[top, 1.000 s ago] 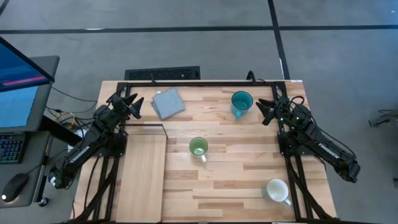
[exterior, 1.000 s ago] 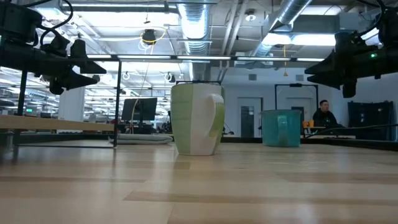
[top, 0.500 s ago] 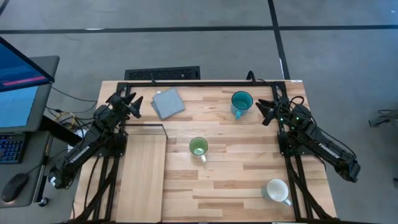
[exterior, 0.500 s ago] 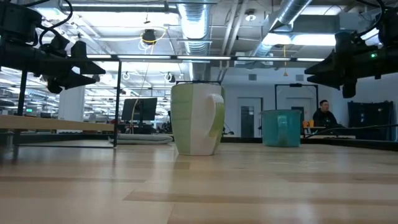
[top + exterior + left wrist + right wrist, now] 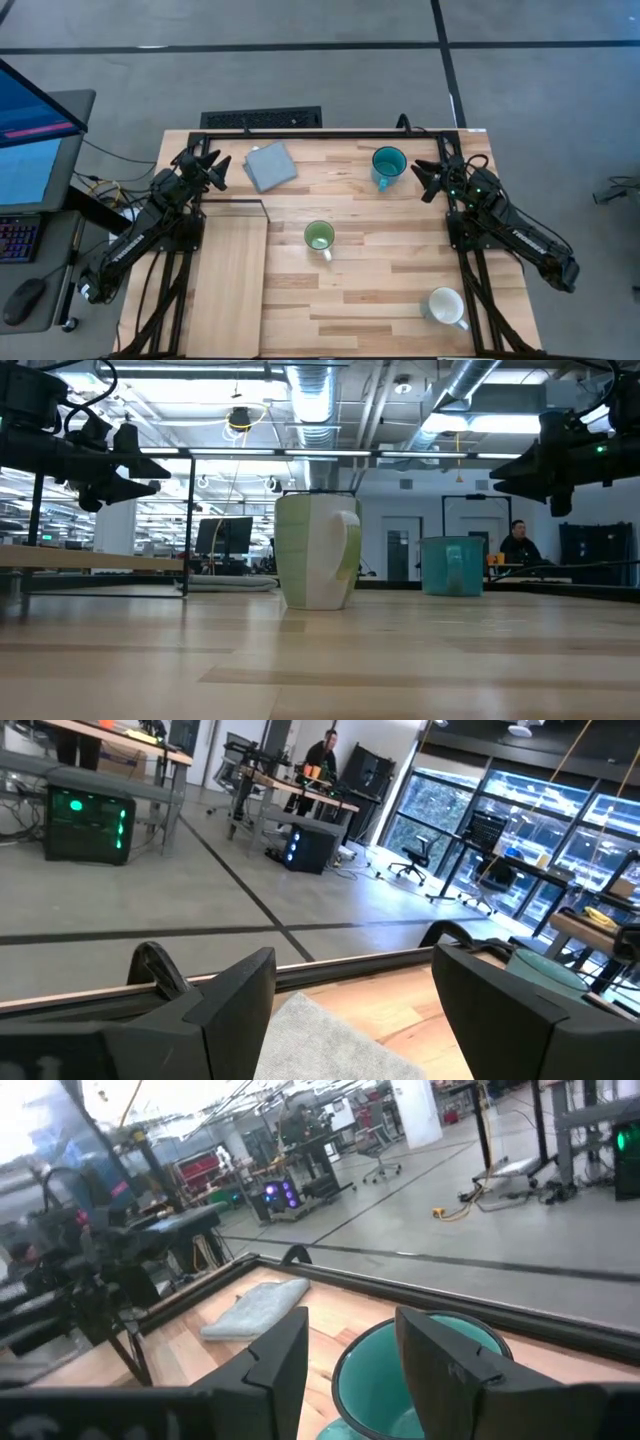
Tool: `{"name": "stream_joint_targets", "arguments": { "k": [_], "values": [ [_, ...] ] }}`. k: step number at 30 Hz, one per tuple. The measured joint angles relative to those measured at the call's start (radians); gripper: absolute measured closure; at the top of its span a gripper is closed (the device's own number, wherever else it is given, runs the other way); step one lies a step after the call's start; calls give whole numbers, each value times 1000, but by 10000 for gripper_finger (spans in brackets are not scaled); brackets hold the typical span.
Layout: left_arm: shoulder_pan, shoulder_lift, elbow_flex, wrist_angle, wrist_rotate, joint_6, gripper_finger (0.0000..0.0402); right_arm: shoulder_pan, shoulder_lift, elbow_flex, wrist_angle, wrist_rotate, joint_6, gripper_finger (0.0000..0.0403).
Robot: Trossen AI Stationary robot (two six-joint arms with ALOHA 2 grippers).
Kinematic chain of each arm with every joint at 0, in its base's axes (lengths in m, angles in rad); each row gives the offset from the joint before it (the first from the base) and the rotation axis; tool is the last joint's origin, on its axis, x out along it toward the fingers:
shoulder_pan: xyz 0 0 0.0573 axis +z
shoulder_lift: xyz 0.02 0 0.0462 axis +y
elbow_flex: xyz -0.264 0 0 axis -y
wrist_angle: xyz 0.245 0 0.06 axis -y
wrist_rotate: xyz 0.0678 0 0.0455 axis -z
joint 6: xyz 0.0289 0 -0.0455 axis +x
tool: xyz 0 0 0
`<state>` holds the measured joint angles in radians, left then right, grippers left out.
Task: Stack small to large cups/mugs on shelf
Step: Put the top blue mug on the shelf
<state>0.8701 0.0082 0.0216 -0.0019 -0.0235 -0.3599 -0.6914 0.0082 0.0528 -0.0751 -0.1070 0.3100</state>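
The teal-blue mug (image 5: 388, 165) stands upright near the table's far edge, just left of my right gripper (image 5: 421, 180), which is open and raised; in the right wrist view the mug (image 5: 420, 1370) shows between its fingers without touching them. The light green mug (image 5: 319, 238) stands mid-table and fills the centre of the low view (image 5: 316, 550). The white mug (image 5: 445, 306) stands near the table's near right corner. The pale shelf panel (image 5: 227, 280) lies flat along the table's left side. My left gripper (image 5: 214, 170) hovers open at the far left, near the grey-blue pad (image 5: 270, 165).
A dark frame rail (image 5: 330, 133) runs along the far edge of the table. The grey-blue pad (image 5: 330, 1045) lies just ahead of my left gripper. A monitor and keyboard (image 5: 25, 150) stand beyond the table's left side. A person (image 5: 518, 545) sits far off in the room.
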Motion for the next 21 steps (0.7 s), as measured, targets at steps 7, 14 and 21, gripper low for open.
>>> {"name": "stream_joint_targets", "arguments": {
  "k": [7,14,21],
  "values": [
    [0,0,0,0,0,-1,140,45,47,101,-3,8,-47,230],
    [0,0,0,0,-1,-2,140,64,258,384,-143,38,-198,230],
    [0,0,0,0,-1,4,140,63,569,727,-388,58,-40,230]
  ]
}}
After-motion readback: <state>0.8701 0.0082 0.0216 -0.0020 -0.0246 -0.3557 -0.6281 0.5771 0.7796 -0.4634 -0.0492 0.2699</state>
